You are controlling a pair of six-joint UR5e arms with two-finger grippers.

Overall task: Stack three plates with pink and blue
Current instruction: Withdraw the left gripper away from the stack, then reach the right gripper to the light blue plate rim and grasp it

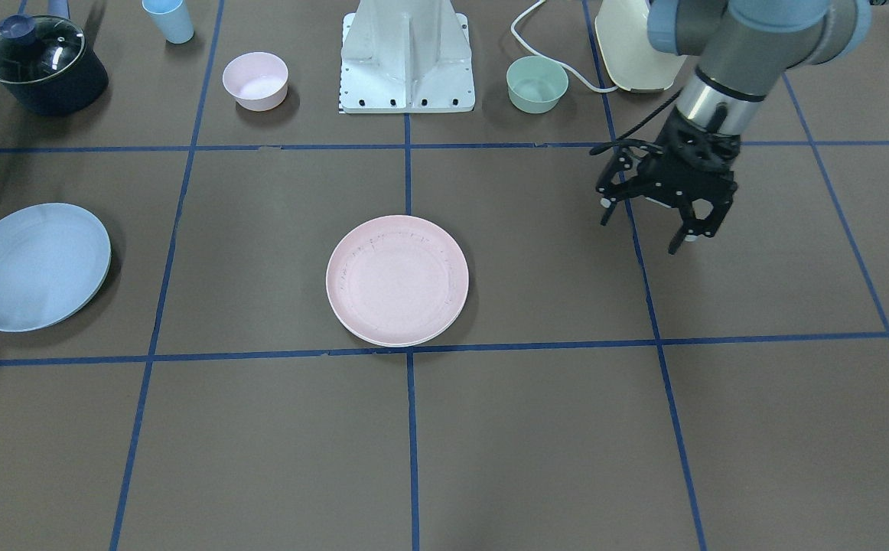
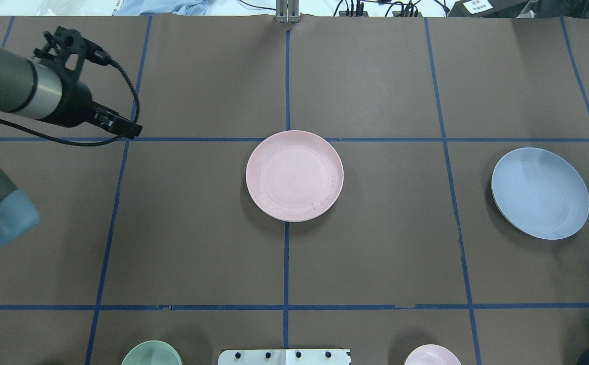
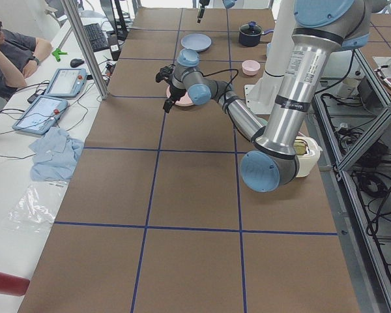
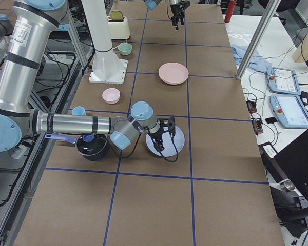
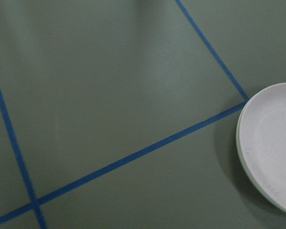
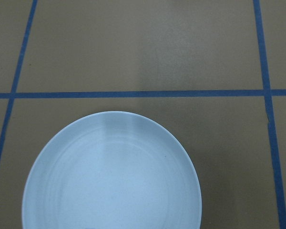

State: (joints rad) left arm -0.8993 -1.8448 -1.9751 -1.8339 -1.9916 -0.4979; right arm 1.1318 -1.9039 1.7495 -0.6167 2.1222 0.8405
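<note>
Overhead exterior view first, Ben. Where are the plates?

Ben: The pink plate [image 2: 294, 176] lies flat in the middle of the desk [image 2: 375, 263]. The blue plate [image 2: 540, 193] lies flat near the desk's end on the robot's right. They are well apart.

Ana: And the cream one?

Ben: I see a pale rim [image 1: 406, 343] peeking out under the pink plate. I think the cream plate is under it, but I cannot be sure.

Ana: Why is the pink one in the middle?

Ben: My guess is that both arms can reach it there, so the pile grows there.

Ana: What are the arms doing?

Ben: The left end effector [image 1: 641, 233] hangs over the desk toward the robot's left end. Its fingers are spread wide and hold nothing. The right end effector [image 4: 161, 143] hangs right by the blue plate. I think it is there to pick that plate up. I cannot tell if its fingers are spread or pressed together.

Ana: Any words to read?

Ben: No. The plates are plain. A white label [image 2: 477, 6] sits past the far edge, too small to read.
</note>
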